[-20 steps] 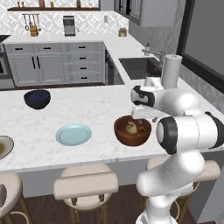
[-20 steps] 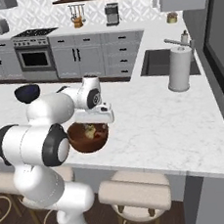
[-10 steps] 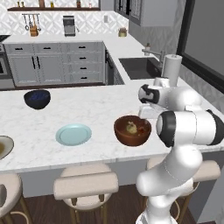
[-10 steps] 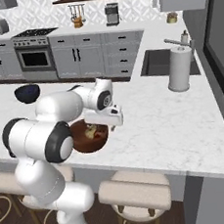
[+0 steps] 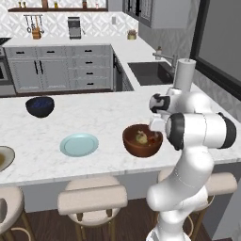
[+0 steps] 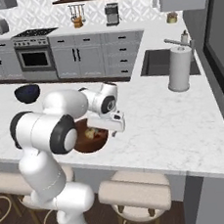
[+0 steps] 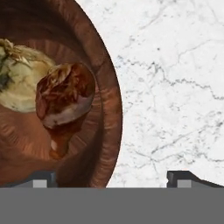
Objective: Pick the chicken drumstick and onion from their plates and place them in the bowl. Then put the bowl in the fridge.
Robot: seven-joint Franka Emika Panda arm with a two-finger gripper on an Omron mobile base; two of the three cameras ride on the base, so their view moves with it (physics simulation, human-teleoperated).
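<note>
**Two foods in the wooden bowl, gripper poised over its rim**

Two items lie inside the bowl: the chicken drumstick, bone end pointing toward the bottom of the hand view, rests against the onion, which is cut off by that view's left edge. The bowl itself is cropped there too, so just one curve of its wall and rim appears. From the left base view the bowl stands on the marble counter near its front edge, and its contents are small and hard to tell apart.

The gripper hangs just above the bowl's rim, one finger tip over the inside, the other over bare counter; the tips stand wide apart and grasp nothing. In the right base view the arm's own white links cover only a small part of the bowl at its left edge, and the gripper shows as a pale block whose fingers are too small to make out.

No writing or label can be read anywhere.

On the counter to the bowl's left lies the light blue plate, bare, and farther left the beige plate is cut by the frame edge. A dark navy bowl sits well apart toward the back. A paper towel roll stands beside the sink. Padded stools line the counter's front.
</note>
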